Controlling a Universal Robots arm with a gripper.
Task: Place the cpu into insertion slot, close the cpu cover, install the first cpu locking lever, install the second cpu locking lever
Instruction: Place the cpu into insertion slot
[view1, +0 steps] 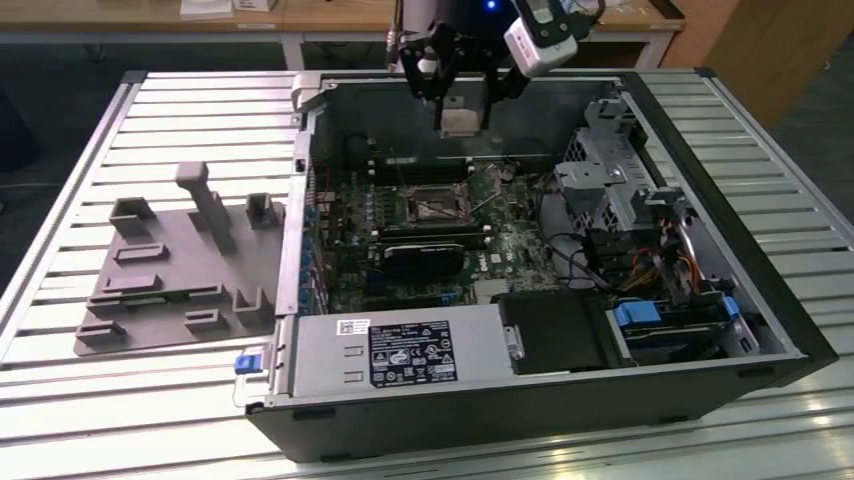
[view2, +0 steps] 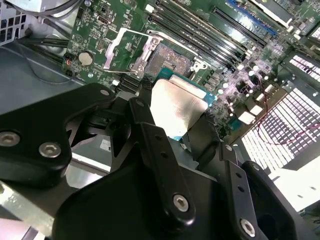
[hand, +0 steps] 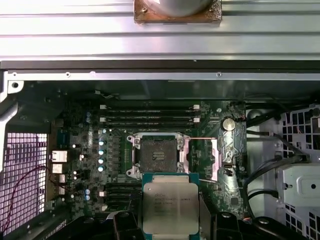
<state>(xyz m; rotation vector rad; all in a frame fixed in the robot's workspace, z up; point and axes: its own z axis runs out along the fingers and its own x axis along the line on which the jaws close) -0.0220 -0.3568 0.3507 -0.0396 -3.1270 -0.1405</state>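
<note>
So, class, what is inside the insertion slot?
Nothing: the slot shows bare dark contacts. The cpu is held in the claw, apart from it. In the first wrist view the cpu hides part of the slot's rim.

First wrist view: cpu edge cut off by picture border. Second wrist view: gripper fingers hide part of cpu. Exterior view: arm cropped at top, insertion slot contacts too small to tell.

Looked like a robotics lab/workshop: slatted alu counter carried an opened PC tower w/ a grey fixture block beside it, robot arm above, wooden workbench at the back.
</note>
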